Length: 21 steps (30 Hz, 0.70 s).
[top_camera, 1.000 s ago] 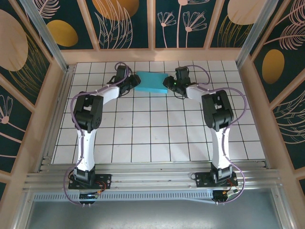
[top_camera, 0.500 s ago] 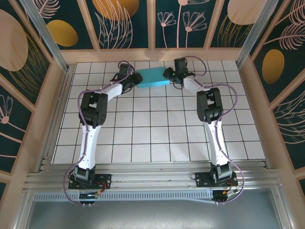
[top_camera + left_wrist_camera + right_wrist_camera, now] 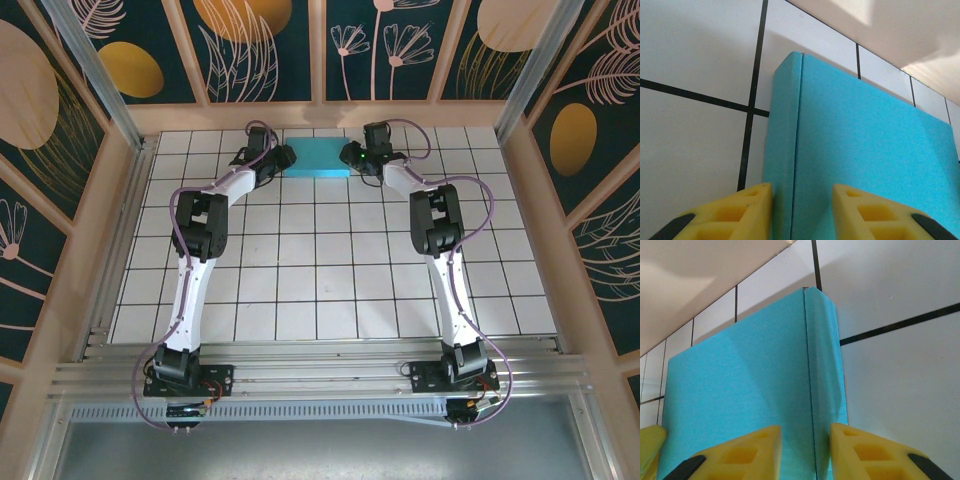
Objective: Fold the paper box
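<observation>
In the top external view, you have the flat teal-blue rectangular paper box (image 3: 315,158) lying on the white tiled counter (image 3: 330,260) with black grid lines. It sits close to the counter's far edge, about midway along it, near the pale wooden wall (image 3: 320,116). Both arms reach out to it. The left fingers (image 3: 284,158) meet its left end and the right fingers (image 3: 349,159) meet its right end. From up here you cannot tell how wide either pair stands.

In the left wrist view, the yellow left fingers (image 3: 747,212) stand apart at the bottom. One is beside the narrow end wall of the paper box (image 3: 865,150), on the counter (image 3: 695,45) side, and the other is over its broad top face. The box's folded corner edge runs up between them. You cannot tell whether they press on the cardboard.

In the right wrist view you get the mirror of that. The yellow right fingers (image 3: 867,452) stand apart, astride the corner edge of the paper box (image 3: 740,385). One is over the top face and the other is by the end wall, next to bare counter (image 3: 900,380). Again you cannot tell whether they grip.
</observation>
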Motion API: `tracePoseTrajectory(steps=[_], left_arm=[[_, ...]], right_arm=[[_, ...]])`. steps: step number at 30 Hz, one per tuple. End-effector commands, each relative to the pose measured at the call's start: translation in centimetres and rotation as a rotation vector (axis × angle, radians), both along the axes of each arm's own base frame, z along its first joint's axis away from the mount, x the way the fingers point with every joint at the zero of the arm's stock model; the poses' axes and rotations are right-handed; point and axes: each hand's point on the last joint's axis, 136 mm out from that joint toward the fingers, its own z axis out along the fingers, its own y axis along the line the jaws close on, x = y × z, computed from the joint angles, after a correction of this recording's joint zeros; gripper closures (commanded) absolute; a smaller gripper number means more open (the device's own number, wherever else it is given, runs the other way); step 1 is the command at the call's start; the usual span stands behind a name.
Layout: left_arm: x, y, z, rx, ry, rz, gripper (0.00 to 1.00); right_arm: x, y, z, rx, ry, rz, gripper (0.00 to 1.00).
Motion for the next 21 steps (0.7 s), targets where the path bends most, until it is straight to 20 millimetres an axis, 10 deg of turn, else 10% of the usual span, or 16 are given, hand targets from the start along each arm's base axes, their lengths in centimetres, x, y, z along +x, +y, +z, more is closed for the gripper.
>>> tracePoseTrajectory(steps=[1,10,21], left_arm=[[-1.5,-2.1,-1.1,-0.042,0.034,-0.082,0.64],[-1.7,-2.0,1.0,-0.039,0.001,-0.083,0.46],[-0.6,-0.2,7.9,-0.022,-0.119,-0.049,0.2]], right_arm=[[-0.5,2.5,-0.7,0.03,0.019,0.067,0.66],[-0.2,2.2,1.0,0.013,0.014,0.057,0.52],[-0.2,-0.5,6.4,-0.023,-0.022,0.002,0.42]])
